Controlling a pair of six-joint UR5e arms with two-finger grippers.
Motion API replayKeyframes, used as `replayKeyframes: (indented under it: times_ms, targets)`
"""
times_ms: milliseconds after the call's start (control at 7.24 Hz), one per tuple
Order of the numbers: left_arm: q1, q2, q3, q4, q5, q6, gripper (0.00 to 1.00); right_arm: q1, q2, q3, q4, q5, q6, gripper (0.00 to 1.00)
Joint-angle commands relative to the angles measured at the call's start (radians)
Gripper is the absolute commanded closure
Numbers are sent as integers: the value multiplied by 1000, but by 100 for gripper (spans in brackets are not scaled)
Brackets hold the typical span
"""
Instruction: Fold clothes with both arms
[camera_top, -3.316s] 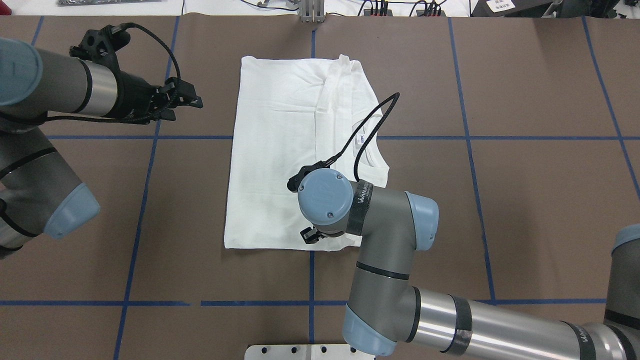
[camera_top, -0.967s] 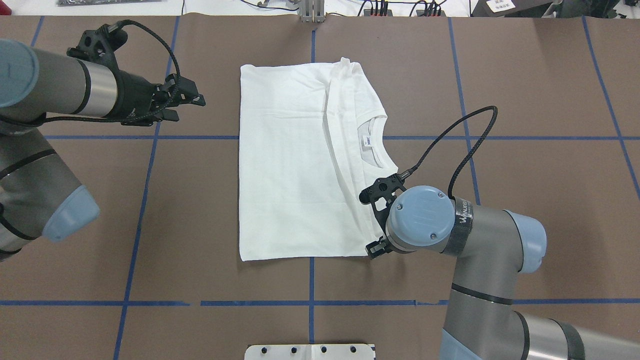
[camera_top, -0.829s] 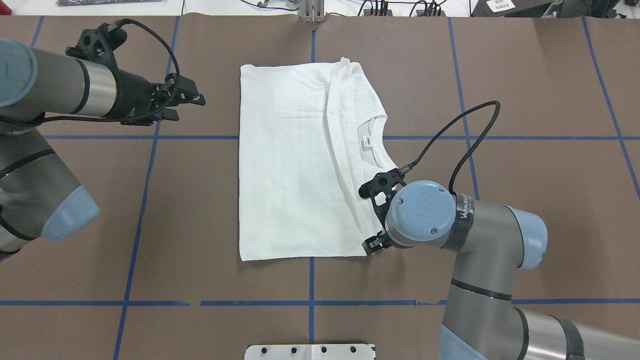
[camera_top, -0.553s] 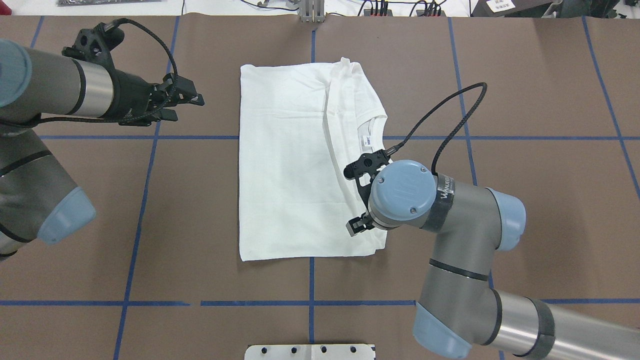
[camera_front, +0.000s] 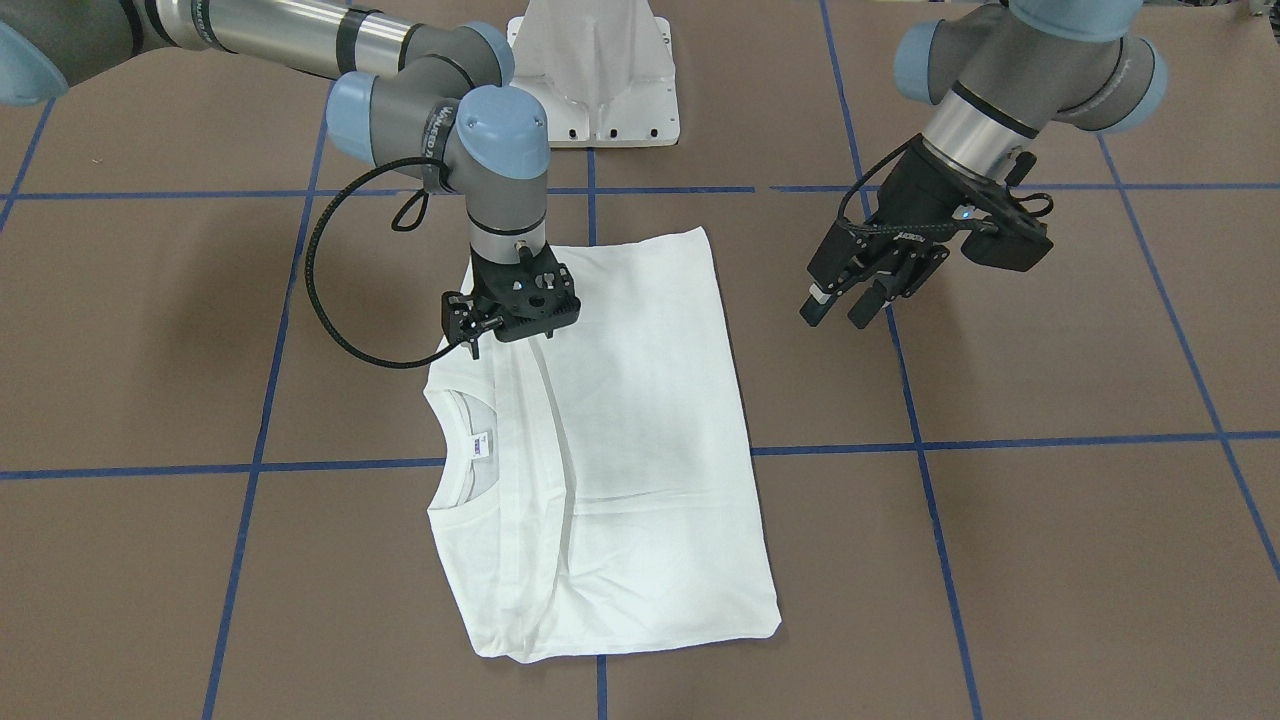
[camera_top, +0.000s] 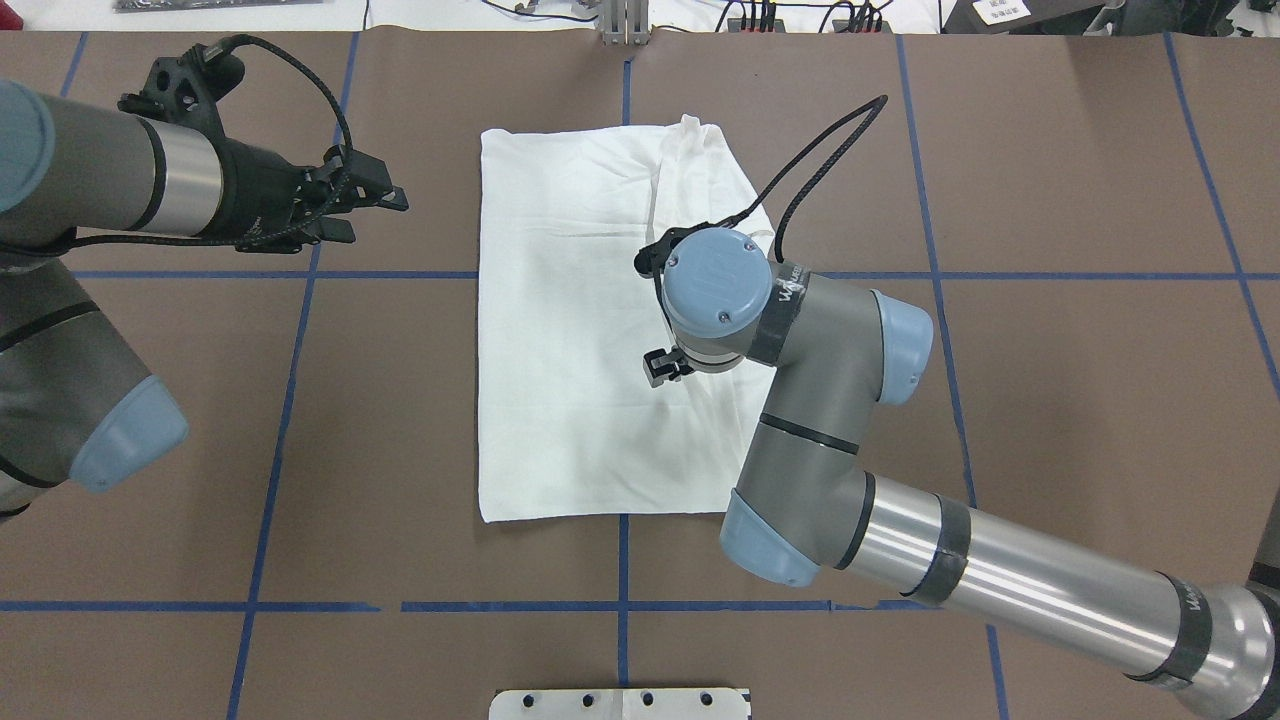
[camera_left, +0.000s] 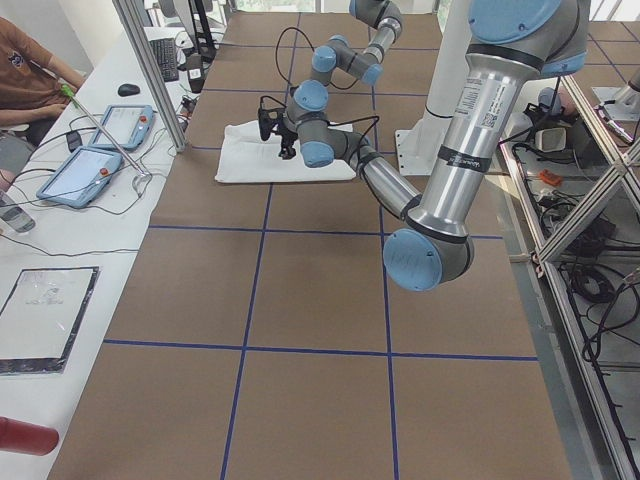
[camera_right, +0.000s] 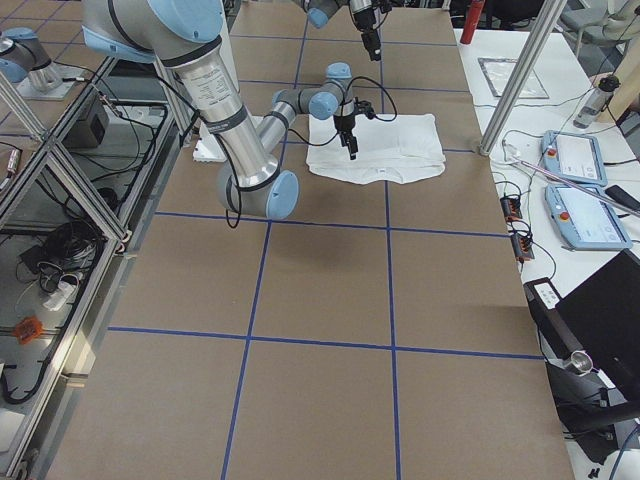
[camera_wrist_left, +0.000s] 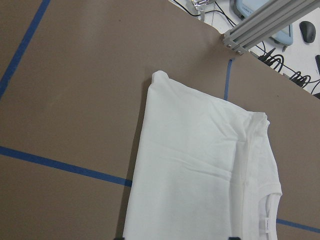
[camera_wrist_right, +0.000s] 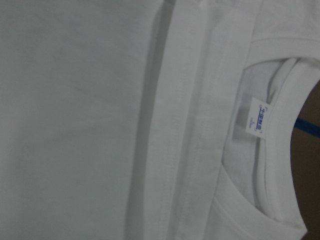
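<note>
Front view: the folded shirt (camera_front: 630, 440) lies flat on the table (camera_front: 1060, 540). The right end effector (camera_front: 510, 318) points down over the shirt near its neck; I cannot tell how far it is open.

Overhead: the left end effector (camera_top: 375, 215) hangs beside the shirt, spread and empty.

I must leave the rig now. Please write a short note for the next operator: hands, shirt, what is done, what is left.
Left hand: open, empty, off the shirt on the robot's left side.
Right hand: low over the shirt by the collar; open or shut cannot be told.
Shirt: flat on the table, hem folded up to the collar, a short wide shape.
Done: cross fold, hem to collar. Left: probably the side folds.
</note>
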Motion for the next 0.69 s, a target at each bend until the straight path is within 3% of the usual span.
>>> replayKeyframes:
  times_ms: [0, 553]
  targets:
    - [1, 0, -7, 0, 0, -12, 25, 29, 39, -94, 46, 1, -27, 0]
    - [1, -1, -15, 0, -2, -12, 25, 104, -36, -99, 47, 29, -181, 0]
